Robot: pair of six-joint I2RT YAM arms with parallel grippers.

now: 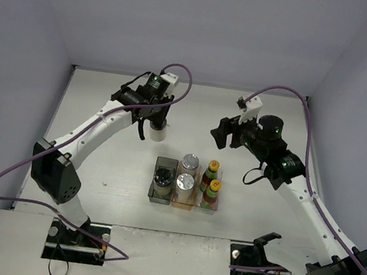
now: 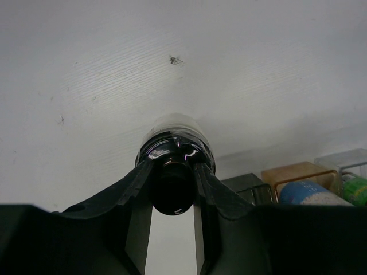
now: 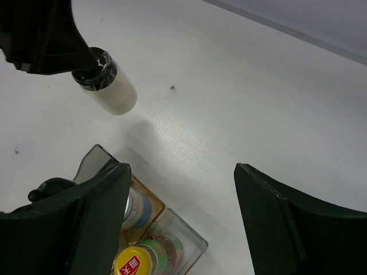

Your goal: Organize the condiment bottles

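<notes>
Left gripper pinches black-capped bottle.
Carry it upright into grey bin's free half; right gripper spread.

Bright, even light with soft shadows; wrist views slightly soft.

Top cam: high above the near edge, looking down on the whole surface, far edge a third of the way down the frame. Left wrist cam: tight behind the left claw, aimed down at the surface. Right wrist cam: higher up, looking down past the right claw. All three share the black-capped bottle and bins.
</notes>
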